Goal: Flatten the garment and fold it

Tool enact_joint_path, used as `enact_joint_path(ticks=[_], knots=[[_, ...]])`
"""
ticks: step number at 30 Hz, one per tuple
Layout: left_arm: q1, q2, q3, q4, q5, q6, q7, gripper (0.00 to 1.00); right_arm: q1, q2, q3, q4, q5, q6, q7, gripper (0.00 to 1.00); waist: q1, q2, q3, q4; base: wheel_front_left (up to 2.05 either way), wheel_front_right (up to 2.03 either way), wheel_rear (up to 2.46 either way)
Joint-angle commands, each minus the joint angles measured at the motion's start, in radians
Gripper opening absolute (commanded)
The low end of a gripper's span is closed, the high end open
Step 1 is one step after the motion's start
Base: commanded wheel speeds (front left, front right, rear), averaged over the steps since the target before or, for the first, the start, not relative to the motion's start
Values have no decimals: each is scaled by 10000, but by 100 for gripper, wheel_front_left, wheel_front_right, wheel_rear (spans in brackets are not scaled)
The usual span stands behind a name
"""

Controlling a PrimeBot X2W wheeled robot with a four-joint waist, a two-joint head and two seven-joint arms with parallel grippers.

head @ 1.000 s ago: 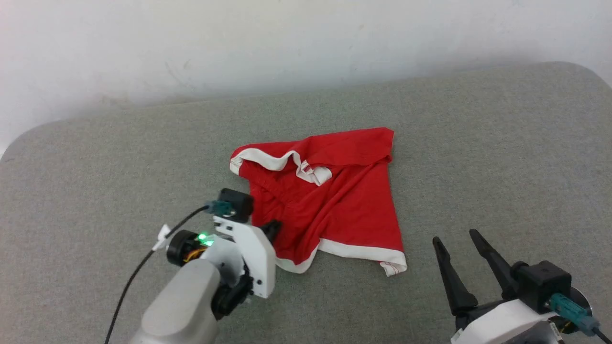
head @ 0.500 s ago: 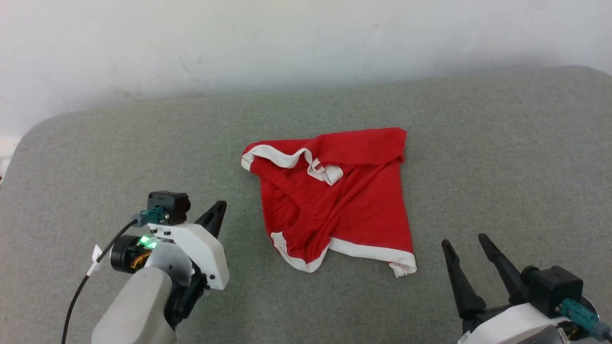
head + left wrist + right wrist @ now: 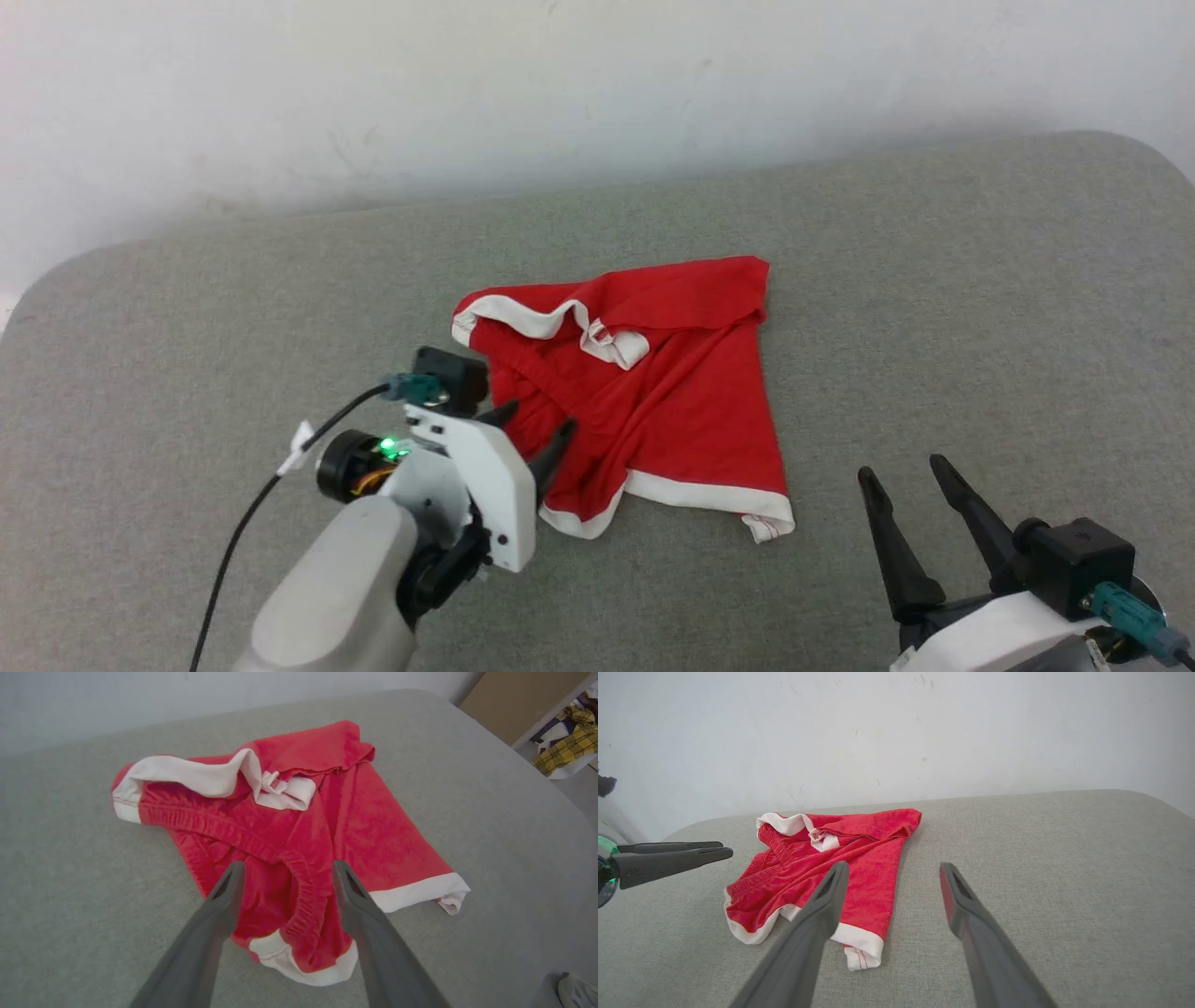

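The left gripper [image 3: 535,427] hangs over the near-left edge of the garment [image 3: 681,401], its two dark fingers spread wide and holding nothing (in the left wrist view the tips sit either side of a gathered ridge of red cloth; whether they touch it cannot be told). The red shorts lie crumpled near the middle of a grey padded surface [image 3: 934,280], one white band folded over at the far-left corner and another running along the near hem. Well apart from the cloth, at the lower right, the right gripper [image 3: 901,471] is above bare grey padding, its jaws open and empty. A white wall [image 3: 560,84] stands behind.
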Motion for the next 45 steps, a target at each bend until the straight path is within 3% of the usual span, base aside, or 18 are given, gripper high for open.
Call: enact_joint_path(ticks=[1,12,13,14,18,24,28,33,34,35,40,45], knots=[[-176,-39,-84,66,-36,-83,93,100,-3,29,11,-59,39,-7,33,100,0,0,3,-56,0,0,0],[-1199,-617,-810,2135,92,-248,703,100,-33,29,132,-52,225,-7,49,100,0,0,430,-332,0,0,0],[-1262,-641,-799,2312,87,-223,688,36,-41,29,124,-31,231,-7,48,100,0,0,440,-348,0,0,0],[-1311,-653,-756,2445,70,-188,621,0,-42,29,104,-11,270,-7,41,100,0,0,448,-355,0,0,0],[-1291,-510,-407,2572,-8,86,1,0,-3,29,39,36,365,-7,10,100,0,0,407,-307,0,0,0],[-224,156,698,1587,-489,1017,-985,0,88,30,-78,74,447,-7,-43,100,0,0,418,8,0,0,0],[819,598,1311,596,-823,1694,-1078,0,45,30,-54,92,433,-7,-30,100,0,0,505,284,0,0,0],[1522,645,1623,63,-1121,2059,-1137,1,-129,30,-28,95,315,-7,28,100,0,0,648,562,0,0,0],[1551,599,1637,40,-1132,2088,-1216,66,-169,30,1,87,277,-7,46,100,0,0,660,593,0,0,0],[1563,516,1666,0,-1180,2088,-1322,100,-203,30,11,76,240,-7,58,100,0,0,657,628,0,0,0],[1628,494,1758,-179,-1220,2163,-1554,100,-187,30,-23,17,183,-7,143,100,0,0,514,801,0,0,0],[1679,1013,1338,-524,-1185,1977,-339,100,-76,30,0,-48,209,-7,220,100,0,0,341,886,0,0,0]])
